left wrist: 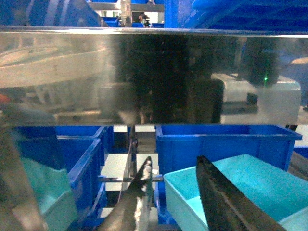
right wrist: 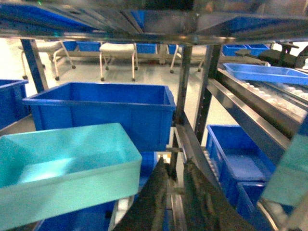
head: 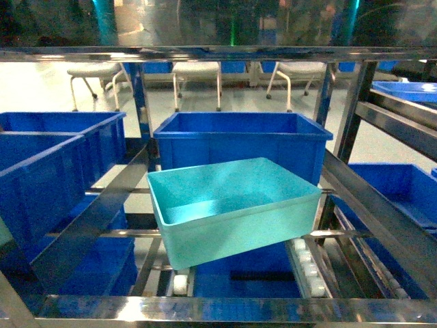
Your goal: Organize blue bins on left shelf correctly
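Observation:
The blue bin [head: 232, 205], a light turquoise tub, lies tilted on the rails of the left shelf [head: 225, 309], its near end lower, and it holds nothing. Neither gripper shows in the head view. In the left wrist view my left gripper [left wrist: 174, 166] is open; the tub's [left wrist: 255, 185] far-left corner shows between its dark fingers [left wrist: 144, 192], and I cannot tell whether they touch it. My right gripper [right wrist: 175, 166] is open by a narrow gap and holds nothing. It sits just right of the tub [right wrist: 62, 163], over a shelf rail [right wrist: 192, 144].
Darker royal-blue ribbed bins stand behind the tub [head: 239, 140], on the left [head: 48, 171] and on the right [head: 396, 191]. White rollers [head: 308, 270] line the rail beside the tub. A shiny crossbar [left wrist: 154, 77] fills the upper left wrist view. Chairs [head: 194, 68] stand far back.

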